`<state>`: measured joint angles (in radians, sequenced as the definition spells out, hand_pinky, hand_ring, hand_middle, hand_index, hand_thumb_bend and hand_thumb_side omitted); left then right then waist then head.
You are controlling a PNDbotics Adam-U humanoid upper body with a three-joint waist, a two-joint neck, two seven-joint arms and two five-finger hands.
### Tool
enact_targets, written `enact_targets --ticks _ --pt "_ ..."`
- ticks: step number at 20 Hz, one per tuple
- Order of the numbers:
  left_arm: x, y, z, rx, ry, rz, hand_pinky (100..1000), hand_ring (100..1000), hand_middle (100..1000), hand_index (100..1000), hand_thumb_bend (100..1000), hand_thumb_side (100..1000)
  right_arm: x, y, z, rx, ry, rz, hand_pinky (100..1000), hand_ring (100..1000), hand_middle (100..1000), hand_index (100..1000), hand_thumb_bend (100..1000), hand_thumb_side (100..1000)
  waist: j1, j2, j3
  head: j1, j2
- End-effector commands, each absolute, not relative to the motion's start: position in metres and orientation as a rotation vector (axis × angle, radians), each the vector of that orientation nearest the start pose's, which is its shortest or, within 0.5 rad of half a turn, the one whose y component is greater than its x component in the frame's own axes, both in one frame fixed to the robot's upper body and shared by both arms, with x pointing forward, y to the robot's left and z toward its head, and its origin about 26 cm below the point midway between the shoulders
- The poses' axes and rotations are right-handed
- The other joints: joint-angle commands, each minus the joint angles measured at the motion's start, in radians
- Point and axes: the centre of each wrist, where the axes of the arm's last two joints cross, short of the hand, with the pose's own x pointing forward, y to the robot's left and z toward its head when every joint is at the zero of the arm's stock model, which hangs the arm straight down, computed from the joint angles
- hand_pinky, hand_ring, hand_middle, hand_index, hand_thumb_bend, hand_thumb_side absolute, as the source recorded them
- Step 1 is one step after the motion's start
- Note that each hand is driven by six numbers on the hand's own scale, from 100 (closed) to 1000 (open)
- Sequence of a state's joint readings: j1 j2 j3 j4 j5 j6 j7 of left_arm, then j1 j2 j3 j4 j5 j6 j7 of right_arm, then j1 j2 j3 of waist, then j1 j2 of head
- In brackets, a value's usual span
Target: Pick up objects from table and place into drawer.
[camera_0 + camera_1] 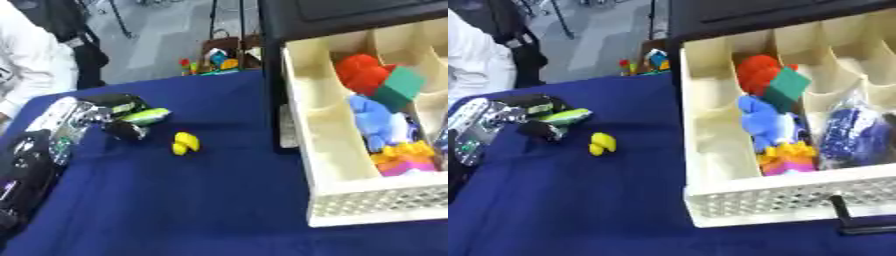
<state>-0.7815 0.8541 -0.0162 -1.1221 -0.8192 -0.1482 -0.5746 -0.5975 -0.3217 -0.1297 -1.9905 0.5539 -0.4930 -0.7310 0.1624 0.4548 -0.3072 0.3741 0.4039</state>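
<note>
Left eye view: left hand (122, 117) comes in from the left over the blue surface (175, 200), fingers curled around a green and white object (145, 116), grasping it just above the cloth. Can't make out what the object is beyond an elongated shape. Small yellow toy (185, 143) lies on the surface just right of the hand, apart from it, between hand and drawer.

Cream drawer (710, 145) sits open on the right side of the surface, split into long compartments with a perforated front wall. Leftmost compartment beside the yellow toy shows bare bottom. Next compartment holds a red toy (756, 70) at the far end, a green block (787, 85) tilted against it, a blue plush toy (767, 122) in the middle, and a yellow, orange and pink block pile (787, 157) near the front. Farther right, a clear bag of dark blue items (855, 132).

Right hand: out of view; the dark piece (846, 217) at the lower right edge is the drawer's handle; finger state can't be told.
</note>
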Motion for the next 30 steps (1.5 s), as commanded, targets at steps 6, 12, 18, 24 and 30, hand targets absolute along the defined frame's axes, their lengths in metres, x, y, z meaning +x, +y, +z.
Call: enact_targets --ticks 6,12,18,24,30 --pt "0.394 0.432 0.299 1.441 -1.184 -1.427 593 719 661 771 131 672 0.309 -0.265 0.299 0.771 2.773 0.286 591 650 561 757 100 1000 -0.016 -0.040 0.015 -0.008 0.006" --pt "0.392 0.427 0.297 1.621 -1.166 -1.473 559 697 623 742 100 673 0.309 -0.266 0.298 0.777 2.774 0.292 591 649 563 760 100 1000 -0.020 -0.049 0.021 -0.015 0.007" --pt "0.390 0.420 0.298 1.706 -1.192 -1.510 556 696 621 735 100 678 0.309 -0.266 0.297 0.780 2.776 0.295 591 649 564 760 100 1000 -0.022 -0.059 0.025 -0.018 0.012" --pt "0.385 0.409 0.306 1.763 -1.236 -1.562 542 682 608 719 100 678 0.310 -0.267 0.296 0.787 2.781 0.304 589 648 567 760 100 1000 -0.021 -0.077 0.032 -0.024 0.025" --pt "0.379 0.396 0.312 1.821 -1.286 -1.611 526 673 595 701 100 682 0.310 -0.267 0.294 0.793 2.784 0.314 588 646 571 759 100 1000 -0.021 -0.101 0.039 -0.030 0.035"
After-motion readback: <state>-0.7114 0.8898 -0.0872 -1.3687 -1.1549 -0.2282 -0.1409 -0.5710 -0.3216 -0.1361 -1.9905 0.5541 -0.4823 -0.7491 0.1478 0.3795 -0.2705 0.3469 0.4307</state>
